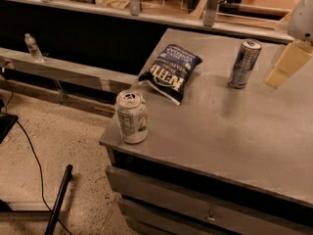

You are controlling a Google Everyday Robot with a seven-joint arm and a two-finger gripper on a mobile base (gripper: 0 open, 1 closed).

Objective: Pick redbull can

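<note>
The redbull can (pixel 244 63) stands upright on the grey metal table (pixel 230 131), at the far right part of it; it is tall and slim with blue and silver panels. My gripper (pixel 288 62) shows as a pale cream piece at the right edge of the view, below a white arm part (pixel 303 18). It hangs to the right of the can, about level with it, with a gap between them. It holds nothing that I can see.
A shorter pale silver-white can (pixel 131 116) stands at the table's near left corner. A dark blue chip bag (pixel 170 71) lies between the two cans. A water bottle (pixel 32 47) stands on a low ledge at left. A drawer front (pixel 205 204) sits below the tabletop.
</note>
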